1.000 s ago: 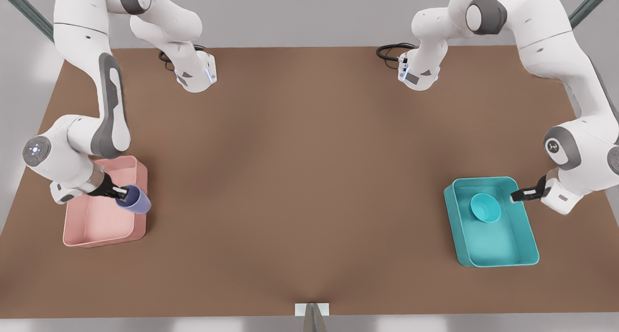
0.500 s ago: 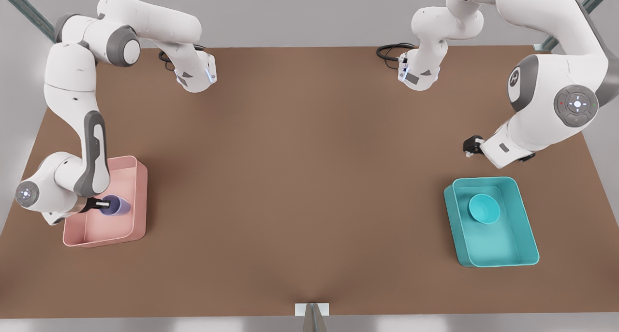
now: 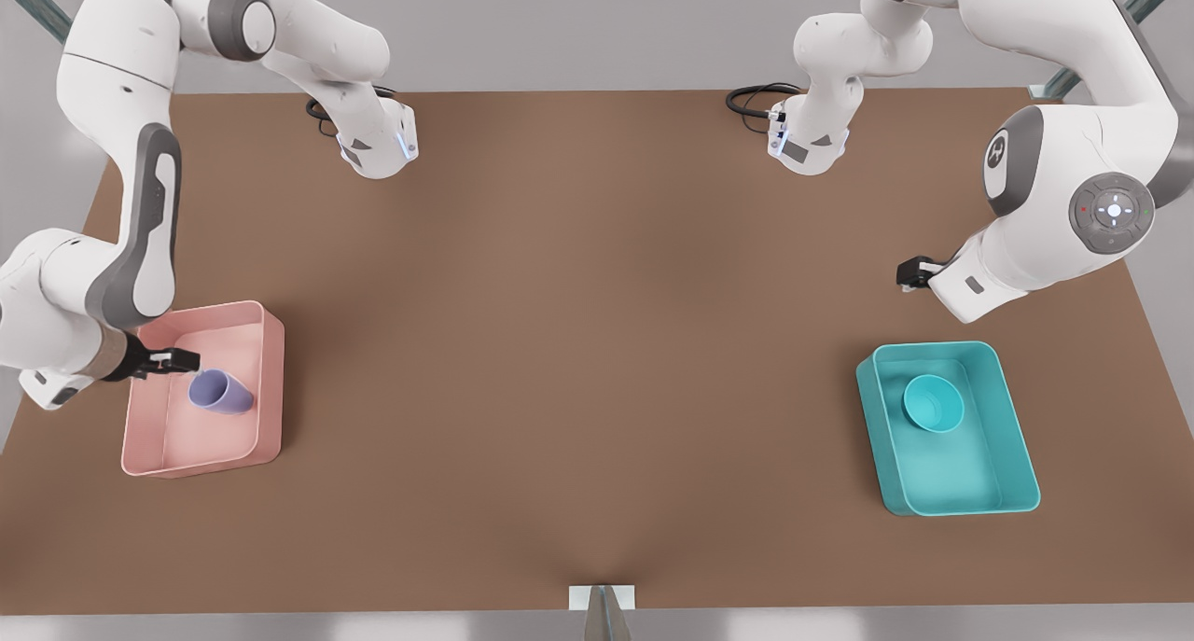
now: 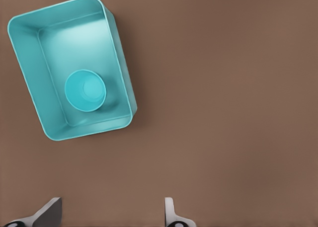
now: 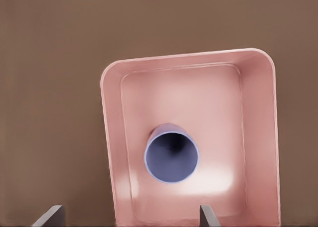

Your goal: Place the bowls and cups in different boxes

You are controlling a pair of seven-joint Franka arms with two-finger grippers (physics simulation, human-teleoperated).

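Resting inside the pale pink box (image 3: 270, 342), toward its far half and upright with its mouth facing up, the lavender cup (image 3: 220, 393) is sitting free of any grip; the right wrist view is looking straight into the cup (image 5: 171, 160), which is standing clear of the box's walls (image 5: 110, 137). The right end effector (image 3: 179, 359) is hanging just beside the cup, over the pink box's far part, with its fingers spread and nothing between them. The teal bowl (image 3: 934, 402) is lying in the far half of the teal box (image 3: 1017, 436) — seen also from the left wrist, bowl (image 4: 85, 90) inside box (image 4: 30, 78). The left end effector (image 3: 909, 274) is poised over the bare tabletop (image 3: 597, 342), beyond the teal box's far edge and apart from it; its fingertips (image 4: 170, 207) are standing wide apart and holding nothing.

Judging by this, the sorting looks done — cup and bowl are each lying in a separate box — and the step in hand is the release and pull-away. The next move seems to call only for lifting both arms clear without nudging the pink box or the cup.

Only the tips of each end effector's fingers are showing in the wrist views, and in the front view the left one's fingers are mostly tucked behind the arm's own wrist.
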